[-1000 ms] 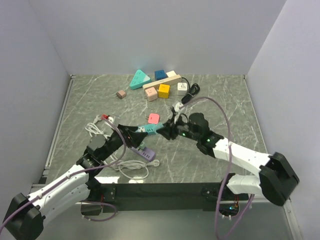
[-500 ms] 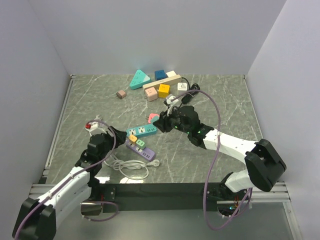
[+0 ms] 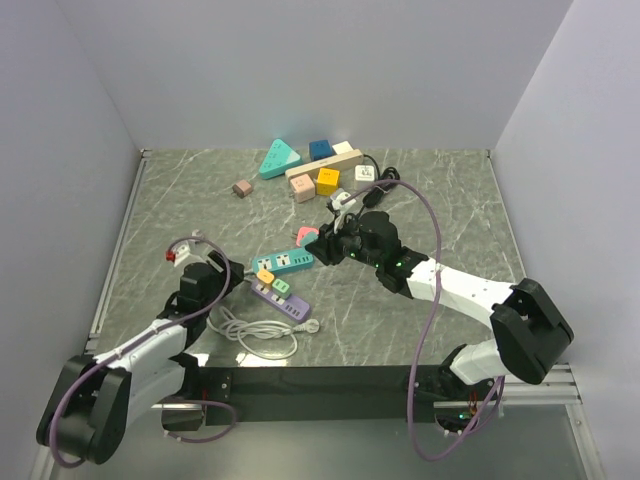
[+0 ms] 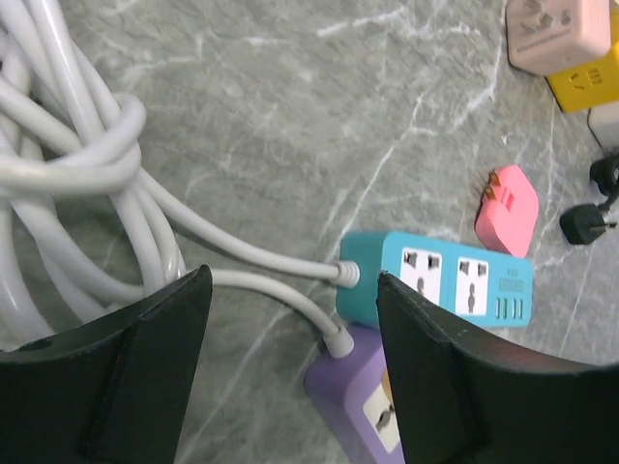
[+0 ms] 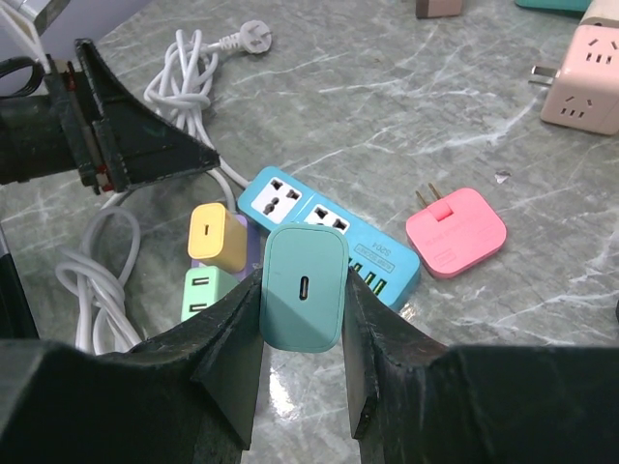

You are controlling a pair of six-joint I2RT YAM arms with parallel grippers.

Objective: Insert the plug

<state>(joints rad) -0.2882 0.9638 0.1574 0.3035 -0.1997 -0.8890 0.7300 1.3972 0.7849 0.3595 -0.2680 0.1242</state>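
Near the middle of the table, the right gripper pinched the mint-green plug between its jaws, one finger pressed to each side of the plug's body. In the right wrist view the plug stood upright, its flat face with a small oval port turned toward the camera; its prongs were hidden. It was held in the air, well above the table and the teal power strip.

The teal power strip lay flat with two large sockets showing on top. Just beside its far end lay a pink adapter, prongs pointing away from the strip. On the other side, a purple power strip carried a yellow plug and a green plug seated side by side.

The left gripper hung low over the table with its jaws spread wide and nothing between them. Its wrist view looked down on the cable ends of both strips and on a white cable bundled in loops to the left. From above, that gripper sat just beside the purple strip's left end, apart from the right gripper.

Along the far edge of the table stood a cluster of coloured adapter blocks.
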